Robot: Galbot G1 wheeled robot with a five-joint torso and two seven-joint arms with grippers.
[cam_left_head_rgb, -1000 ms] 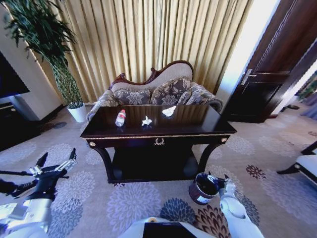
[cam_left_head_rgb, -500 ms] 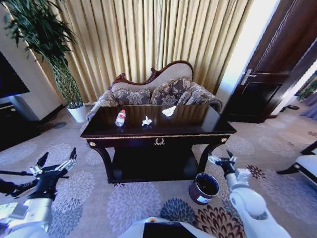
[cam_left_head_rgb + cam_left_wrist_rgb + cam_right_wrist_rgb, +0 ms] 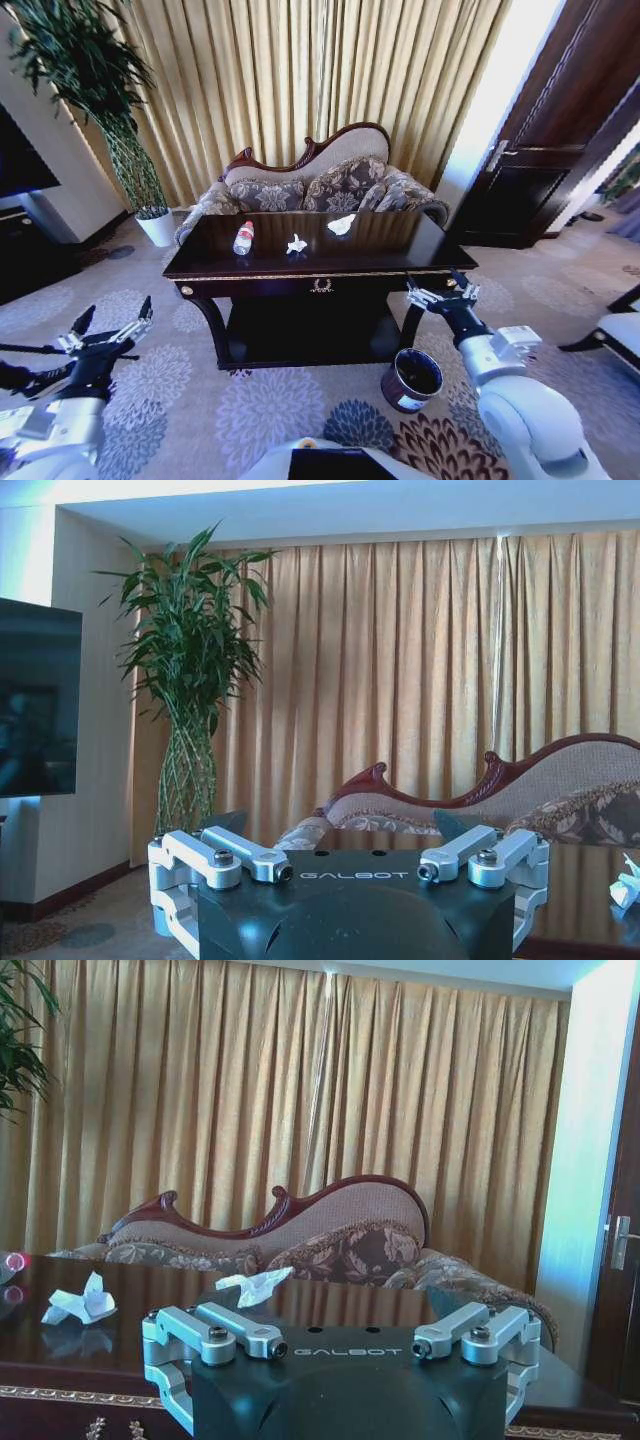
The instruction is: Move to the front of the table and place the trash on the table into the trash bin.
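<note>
At the far left of the head view, the left gripper (image 3: 110,325) hung high over the patterned carpet (image 3: 250,410), its jaws spread wide and holding nothing, well apart from the table (image 3: 400,262) and everything on it. Behind it stood a tall bamboo plant (image 3: 85,75) in a white pot (image 3: 157,228) against the gold curtains (image 3: 320,80). On the dark glossy tabletop lay the trash, in a loose row from left to right: a clear plastic bottle (image 3: 243,238) with a red label, lying on its side; a crumpled white tissue (image 3: 296,244) just right of it; and a pale wrapper-like piece (image 3: 341,224) farther back, near the sofa (image 3: 330,185). The bottle's label was too small to read. A gold wreath emblem (image 3: 321,285) marked the table's front rail. Just left of the table's front right corner, the right gripper (image 3: 440,295) hovered well above tabletop height with its jaws wide apart and empty; all three pieces of trash lay to its left and beyond it, none between the jaws. In the right wrist view the tissue (image 3: 80,1305) and the wrapper-like piece (image 3: 255,1285) lay on the table ahead of the gripper, whose body bore the word "GALBOT". The trash bin (image 3: 410,380) stood on the carpet below the right gripper, beside the table leg, with a pale patch on its side. A dark door (image 3: 560,130) closed the right side.
</note>
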